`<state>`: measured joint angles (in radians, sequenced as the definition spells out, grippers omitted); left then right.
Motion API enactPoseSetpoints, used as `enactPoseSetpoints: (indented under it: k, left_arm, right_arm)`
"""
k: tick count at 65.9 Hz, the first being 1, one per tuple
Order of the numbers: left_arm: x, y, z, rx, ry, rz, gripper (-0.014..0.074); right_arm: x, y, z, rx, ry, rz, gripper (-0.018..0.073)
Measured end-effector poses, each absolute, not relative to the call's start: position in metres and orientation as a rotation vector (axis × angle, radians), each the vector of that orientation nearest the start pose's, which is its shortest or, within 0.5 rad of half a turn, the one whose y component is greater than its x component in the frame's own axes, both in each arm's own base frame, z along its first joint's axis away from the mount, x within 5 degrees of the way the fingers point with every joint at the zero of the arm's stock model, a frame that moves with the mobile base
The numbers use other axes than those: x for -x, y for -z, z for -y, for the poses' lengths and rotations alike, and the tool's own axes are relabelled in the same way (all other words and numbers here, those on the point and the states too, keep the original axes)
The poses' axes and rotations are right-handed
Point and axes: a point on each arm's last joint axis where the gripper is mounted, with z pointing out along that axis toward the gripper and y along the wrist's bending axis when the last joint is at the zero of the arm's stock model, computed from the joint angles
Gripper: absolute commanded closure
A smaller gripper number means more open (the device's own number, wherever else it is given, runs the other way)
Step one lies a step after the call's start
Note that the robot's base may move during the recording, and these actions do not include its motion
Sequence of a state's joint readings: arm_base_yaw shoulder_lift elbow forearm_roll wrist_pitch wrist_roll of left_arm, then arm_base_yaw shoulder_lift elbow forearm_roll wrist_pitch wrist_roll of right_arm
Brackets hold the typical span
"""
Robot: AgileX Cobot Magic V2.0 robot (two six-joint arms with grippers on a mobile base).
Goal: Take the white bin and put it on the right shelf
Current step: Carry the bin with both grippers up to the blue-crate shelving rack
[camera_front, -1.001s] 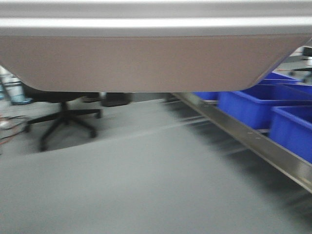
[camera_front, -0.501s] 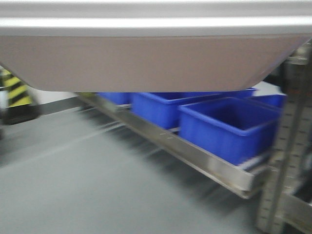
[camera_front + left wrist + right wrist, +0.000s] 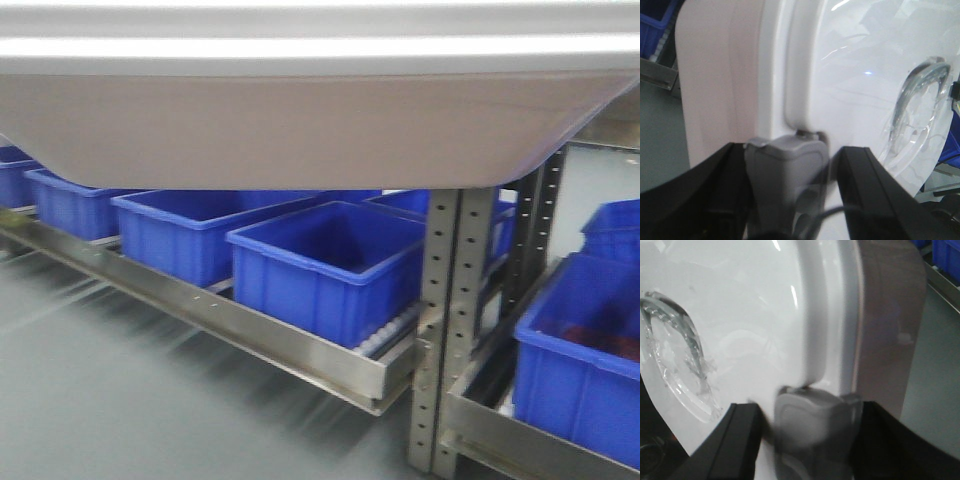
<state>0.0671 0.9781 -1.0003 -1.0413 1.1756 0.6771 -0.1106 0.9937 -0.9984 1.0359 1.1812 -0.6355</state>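
**Pinkish-white rectangular plastic bin [image 3: 300, 130] aloft near stainless steel rack [image 3: 440, 300].**
Left gripper [image 3: 792, 152], right gripper [image 3: 810, 410]: apparently clamped on bin; grey latch [image 3: 785, 172] between jaws.

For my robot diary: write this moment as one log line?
stage: carrying | white bin: lifted, lid on | left fingers: around grey latch | right fingers: same | ahead: blue crates

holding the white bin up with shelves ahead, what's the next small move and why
Probably turn slightly right. The white bin is lifted, gripped at both ends by the left hand and right hand, but the perforated post sits ahead and the right shelf is only partly in view, its low level holding a blue crate.
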Motion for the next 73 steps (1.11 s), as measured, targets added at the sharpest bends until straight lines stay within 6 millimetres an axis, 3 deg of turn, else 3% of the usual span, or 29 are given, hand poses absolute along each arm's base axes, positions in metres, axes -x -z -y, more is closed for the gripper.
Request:
enactPoseSetpoints:
  k: [73]
  left_arm:
    - [-0.165,-0.3897,0.0616,-0.471,0.97,-2.1,0.0377]
  right_arm:
    - [-0.1711,-0.3862,-0.0539,0.38,-0.975,-2.138,0.023]
